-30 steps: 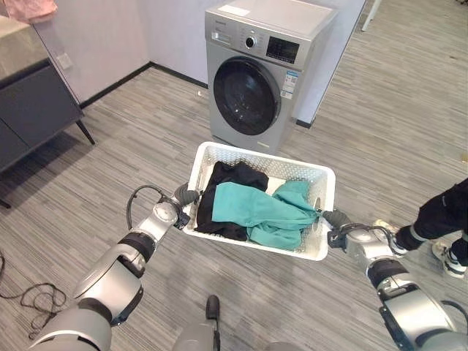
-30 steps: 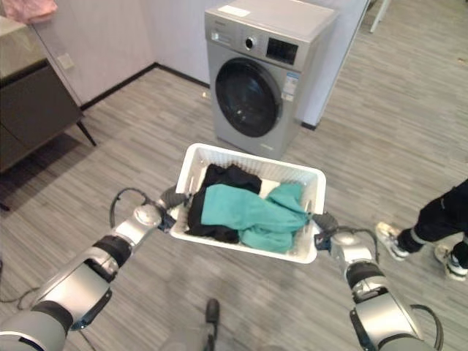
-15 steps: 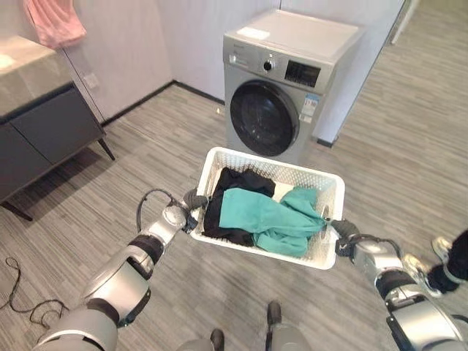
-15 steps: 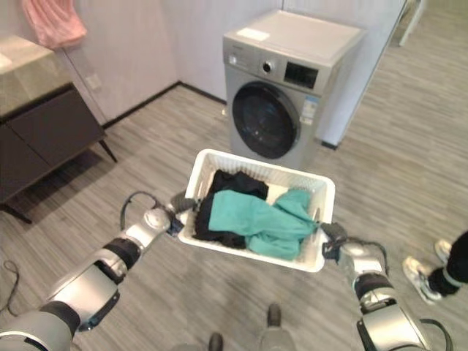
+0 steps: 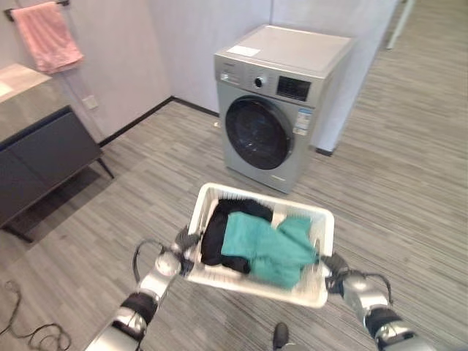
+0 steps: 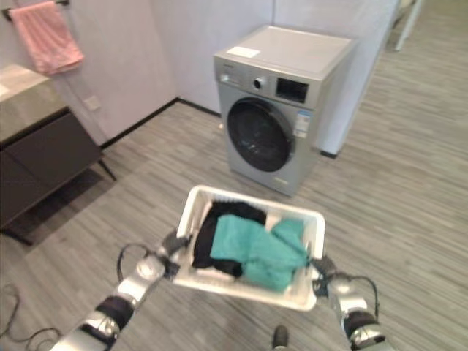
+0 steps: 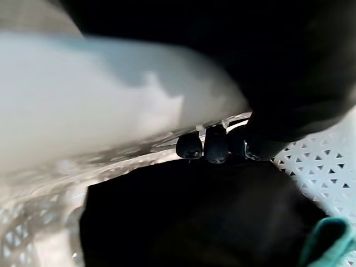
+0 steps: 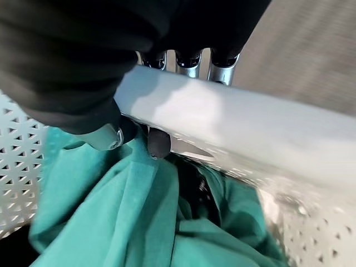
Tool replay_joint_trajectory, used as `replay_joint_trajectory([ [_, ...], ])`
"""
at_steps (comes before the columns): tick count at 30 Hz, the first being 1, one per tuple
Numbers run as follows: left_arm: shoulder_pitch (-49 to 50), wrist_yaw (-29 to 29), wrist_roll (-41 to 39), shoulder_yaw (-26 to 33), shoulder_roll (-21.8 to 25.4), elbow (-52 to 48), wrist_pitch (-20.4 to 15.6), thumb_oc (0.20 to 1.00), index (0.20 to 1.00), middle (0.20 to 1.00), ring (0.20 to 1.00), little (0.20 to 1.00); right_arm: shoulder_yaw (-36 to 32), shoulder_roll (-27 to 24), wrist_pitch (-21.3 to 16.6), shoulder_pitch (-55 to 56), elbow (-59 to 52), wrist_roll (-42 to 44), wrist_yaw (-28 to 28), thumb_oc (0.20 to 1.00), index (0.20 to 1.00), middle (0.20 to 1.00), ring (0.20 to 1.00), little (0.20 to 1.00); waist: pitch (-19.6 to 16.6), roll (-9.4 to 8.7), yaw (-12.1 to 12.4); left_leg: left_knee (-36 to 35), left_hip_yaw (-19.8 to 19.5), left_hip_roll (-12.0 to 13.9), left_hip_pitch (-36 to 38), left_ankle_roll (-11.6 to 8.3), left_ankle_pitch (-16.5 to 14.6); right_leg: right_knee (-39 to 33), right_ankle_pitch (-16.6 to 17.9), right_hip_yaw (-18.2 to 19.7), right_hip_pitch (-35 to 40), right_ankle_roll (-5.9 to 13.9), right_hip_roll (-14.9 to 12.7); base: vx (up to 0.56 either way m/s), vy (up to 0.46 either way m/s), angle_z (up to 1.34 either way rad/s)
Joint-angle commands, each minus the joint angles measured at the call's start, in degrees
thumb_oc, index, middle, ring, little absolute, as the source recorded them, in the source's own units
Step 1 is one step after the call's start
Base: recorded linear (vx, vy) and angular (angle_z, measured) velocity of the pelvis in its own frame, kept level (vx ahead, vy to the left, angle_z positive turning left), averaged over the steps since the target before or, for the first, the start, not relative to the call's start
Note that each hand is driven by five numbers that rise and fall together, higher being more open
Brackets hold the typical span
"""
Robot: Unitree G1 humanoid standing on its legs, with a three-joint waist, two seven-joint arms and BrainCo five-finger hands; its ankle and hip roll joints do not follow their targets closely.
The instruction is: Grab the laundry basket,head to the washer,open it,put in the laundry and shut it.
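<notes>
1. nearest, the left hand [image 5: 184, 247] comes in from the lower left and grips the left rim of the laundry basket [image 5: 316, 284]; in the left wrist view its dark fingertips [image 7: 216, 146] curl under the white rim, with perforated basket wall showing beyond them.
2. likewise, the right hand [image 5: 335, 267] comes in from the lower right and is clenched on the basket's right rim; in the right wrist view its fingers [image 8: 188, 61] wrap over the white edge and the thumb [image 8: 157, 143] presses up from inside, just above the cloth.
3. between the two hands the white perforated basket is held off the grey striped floor [image 5: 395, 168], tipped a little so its near right corner sits lowest.
4. inside it, a black garment [image 5: 218, 235] fills the left half and a teal garment [image 5: 269, 250] lies across the middle and right, overlapping the black one; a bit of bare basket bottom shows at the far side between them.
5. beyond the basket, well apart from it, stands the washer [image 5: 280, 102], silver-grey, set against the far wall, its round dark door [image 5: 253, 134] closed and facing the robot.
6. a small white sheet [image 5: 242, 51] lies on the washer's top near its left front corner.
7. off to the left, a dark cabinet [image 5: 42, 161] on thin legs stands along the left wall.
8. farthest left, a pink towel [image 5: 48, 42] hangs on the wall above the cabinet.
</notes>
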Motion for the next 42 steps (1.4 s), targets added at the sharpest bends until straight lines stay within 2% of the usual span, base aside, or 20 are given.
replay_joint_trajectory([
  [1, -4.07, 1.80, 0.03, 2.82, 1.59, -0.31, -4.60, 0.200, 0.200, 0.200, 0.200, 0.200, -1.31, 1.25, -4.06, -2.18, -0.65, -0.03, 1.77, 0.200, 0.200, 0.200, 0.200, 0.200, -1.36, -1.45, 1.91, -3.96, 6.34, 1.86, -5.34, -0.07, 5.51, 0.04, -7.79, -1.77, 5.89, 5.70, -4.45, -0.01, 0.019, 0.06],
  [7, -4.03, 2.06, 0.15, 3.57, 2.26, -1.26, -4.42, 0.200, 0.200, 0.200, 0.200, 0.200, -2.05, -0.33, -4.44, -3.26, -7.04, 0.50, 0.96, 0.200, 0.200, 0.200, 0.200, 0.200, -0.50, -1.93, 1.86, -3.96, 6.23, 1.69, -5.99, 0.09, 5.52, 0.04, -7.49, -1.58, 5.16, 5.91, -4.57, -0.01, 0.031, 0.08],
  [13, -4.22, 2.01, -0.15, 5.81, 4.62, -6.14, -4.50, 0.200, 0.200, 0.200, 0.200, 0.200, -3.91, -4.45, -4.29, -5.12, -17.81, -0.01, 0.34, 0.200, 0.200, 0.200, 0.200, 0.200, 1.32, -3.54, 2.02, -3.90, 6.23, 1.23, -7.51, 0.80, 5.53, 0.04, -6.55, -1.15, 3.71, 6.47, -5.34, -0.01, 0.070, 0.00],
  [17, -4.22, 1.38, 0.07, 10.14, 9.19, -15.72, -4.35, 0.200, 0.200, 0.200, 0.200, 0.200, -8.73, -10.97, -3.28, -4.11, -27.47, -0.21, 1.75, 0.200, 0.200, 0.200, 0.200, 0.200, 3.42, -5.71, 2.10, 2.21, 5.43, -0.13, -10.80, 2.15, 2.09, 0.92, -5.59, -0.28, 3.11, 7.20, -7.33, 0.01, 0.134, -0.08],
  [21, -6.80, 1.05, 1.33, 12.20, 13.17, -21.12, -3.90, 0.200, 0.200, 0.200, 0.200, 0.200, -13.20, -15.15, -3.16, -1.86, -31.78, 1.20, 3.12, 0.200, 0.200, 0.200, 0.200, 0.200, 3.88, -6.17, 2.02, 4.95, 3.02, -1.61, -11.02, 4.48, -0.46, 11.64, -8.49, 2.39, 0.35, 6.34, -8.54, 0.09, 0.188, 0.06],
  [23, -8.55, 1.01, 1.47, 12.68, 14.42, -22.04, -3.47, 0.200, 0.200, 0.200, 0.200, 0.200, -13.92, -16.35, -2.82, -1.52, -33.10, 1.39, 3.97, 0.200, 0.200, 0.200, 0.200, 0.200, 4.78, -6.03, 1.42, 4.63, 2.32, -2.02, -9.28, 5.54, -1.13, 20.13, -8.09, 3.78, -2.81, 5.91, -7.87, 0.12, 0.129, 0.09],
  [24, -8.62, 1.01, 1.47, 12.70, 14.43, -22.03, -3.46, 0.200, 0.200, 0.200, 0.200, 0.200, -13.95, -16.35, -2.79, -1.57, -33.11, 1.39, 3.97, 0.200, 0.200, 0.200, 0.200, 0.200, 4.65, -6.08, 1.51, 4.54, 2.44, -2.05, -9.52, 5.57, -0.90, 20.26, -7.99, 3.93, -3.22, 5.87, -7.91, 0.14, 0.146, 0.04],
  [25, -10.10, 1.46, 1.02, 13.27, 15.60, -21.98, -3.49, 0.200, 0.200, 0.200, 0.200, 0.200, -12.86, -17.24, -2.73, -3.39, -34.33, 1.38, 4.95, 0.200, 0.200, 0.200, 0.200, 0.200, 6.30, -5.48, 0.90, 3.81, 3.00, -1.97, -6.82, 6.09, -1.77, 27.24, -8.15, 3.33, -8.19, 5.84, -5.95, 0.18, 0.123, -0.08],
  [26, -10.51, 1.72, 1.07, 13.41, 15.74, -21.71, -3.59, 0.200, 0.200, 0.200, 0.200, 0.200, -12.63, -17.92, -2.84, -3.88, -34.23, 1.20, 4.93, 0.200, 0.200, 0.200, 0.200, 0.200, 6.67, -5.33, 0.33, 3.29, 3.08, -2.10, -5.41, 6.00, -2.06, 27.07, -8.78, 3.39, -10.41, 5.60, -3.88, 0.18, 0.119, -0.16],
  [27, -10.55, 1.72, 1.07, 13.44, 15.73, -21.68, -3.61, 0.200, 0.200, 0.200, 0.200, 0.200, -12.60, -17.94, -2.85, -3.98, -34.19, 1.21, 4.93, 0.200, 0.200, 0.200, 0.200, 0.200, 6.61, -5.29, 0.38, 3.21, 3.16, -2.03, -5.54, 5.96, -1.88, 26.88, -8.56, 3.40, -10.52, 5.49, -3.78, 0.24, 0.052, -0.15],
  [29, -11.37, 2.47, 0.51, 13.82, 15.32, -20.75, -4.07, 0.200, 0.200, 0.200, 0.200, 0.200, -11.91, -18.54, -3.58, -5.04, -34.29, 1.73, 4.36, 0.200, 0.200, 0.200, 0.200, 0.200, 7.12, -5.00, -1.03, 2.30, 2.65, -3.38, -1.86, 5.90, -3.71, 20.53, -8.96, 2.79, -13.32, 5.05, -0.62, 0.32, 0.039, -0.05],
  [32, -12.04, 2.79, 0.39, 14.10, 14.62, -19.62, -4.20, 0.200, 0.200, 0.200, 0.200, 0.200, -11.83, -18.31, -3.53, -4.40, -34.79, 1.58, 4.48, 0.200, 0.200, 0.200, 0.200, 0.200, 6.51, -5.06, -2.30, 1.84, 1.67, -4.65, 1.75, 5.41, -6.64, 13.22, -6.91, 0.91, -15.44, 6.07, 0.77, 0.38, -0.002, 0.06],
  [33, -12.09, 2.86, 0.38, 13.84, 14.26, -19.24, -4.21, 0.200, 0.200, 0.200, 0.200, 0.200, -11.81, -18.04, -3.72, -4.12, -34.84, 1.51, 4.20, 0.200, 0.200, 0.200, 0.200, 0.200, 6.40, -4.92, -2.77, 2.15, 1.93, -4.93, 2.91, 5.17, -7.46, 10.54, -5.12, -1.94, -15.38, 6.00, 0.62, 0.49, -0.028, 0.16],
  [34, -12.20, 2.80, 0.60, 13.57, 13.95, -18.98, -4.28, 0.200, 0.200, 0.200, 0.200, 0.200, -11.92, -17.47, -3.91, -3.76, -35.04, 1.66, 4.06, 0.200, 0.200, 0.200, 0.200, 0.200, 5.88, -4.74, -3.18, 2.36, 1.59, -5.08, 4.26, 4.97, -8.73, 10.31, -5.27, -2.23, -15.96, 6.47, 0.70, 0.41, -0.043, 0.06],
  [36, -11.47, 2.38, 1.15, 13.15, 13.25, -19.05, -4.11, 0.200, 0.200, 0.200, 0.200, 0.200, -13.47, -17.03, -3.67, -0.55, -36.92, 1.97, 3.93, 0.200, 0.200, 0.200, 0.200, 0.200, 4.47, -4.79, -4.31, 4.26, 1.34, -5.28, 5.76, 4.33, -10.09, 9.89, -5.28, -2.87, -13.21, 4.92, 0.92, 0.46, -0.064, 0.16],
  [37, -10.98, 2.19, 1.12, 13.07, 12.78, -19.28, -4.25, 0.200, 0.200, 0.200, 0.200, 0.200, -14.33, -17.28, -3.94, 1.04, -38.65, 1.77, 4.18, 0.200, 0.200, 0.200, 0.200, 0.200, 3.56, -4.43, -4.62, 7.06, 1.35, -4.64, 5.64, 3.06, -9.47, 10.08, -5.84, -2.79, -11.77, 4.14, 1.50, 0.51, -0.108, 0.61],
  [39, -12.21, 2.27, 0.99, 11.86, 11.55, -18.03, -4.48, 0.200, 0.200, 0.200, 0.200, 0.200, -15.71, -17.34, -4.46, 2.48, -39.16, 3.02, 3.74, 0.200, 0.200, 0.200, 0.200, 0.200, 2.80, -4.08, -5.78, 19.67, 2.89, -1.49, 2.14, -1.81, -2.21, 10.55, -6.68, -2.52, -8.66, 1.99, 2.79, 0.37, -0.138, 0.62],
  [40, -12.28, 2.28, 0.98, 11.77, 11.52, -17.97, -4.50, 0.200, 0.200, 0.200, 0.200, 0.200, -15.82, -17.34, -4.44, 2.57, -39.22, 3.02, 3.75, 0.200, 0.200, 0.200, 0.200, 0.200, 2.67, -3.97, -5.85, 20.41, 2.71, -1.30, 1.59, -1.91, -2.54, 10.50, -6.66, -2.71, -8.79, 1.90, 2.90, 0.31, -0.179, 0.44],
  [41, -11.98, 2.26, 0.98, 11.89, 11.64, -18.62, -4.31, 0.200, 0.200, 0.200, 0.200, 0.200, -15.87, -17.51, -5.09, 2.92, -40.38, 4.51, 3.03, 0.200, 0.200, 0.200, 0.200, 0.200, 3.22, -4.42, -5.11, 36.38, 2.41, 1.23, -5.28, -3.93, 4.38, 9.82, -8.35, -2.26, -5.15, -0.67, 4.37, 0.26, -0.158, 0.32],
  [42, -12.14, 2.37, 0.82, 11.61, 11.62, -18.66, -4.36, 0.200, 0.200, 0.200, 0.200, 0.200, -15.82, -17.81, -4.89, 3.20, -40.49, 4.63, 2.69, 0.200, 0.200, 0.200, 0.200, 0.200, 3.72, -5.02, -4.71, 41.21, 1.80, 1.60, -7.79, -3.79, 5.88, 9.44, -9.41, -1.07, -3.99, -1.89, 5.10, 0.34, -0.192, 0.07],
])
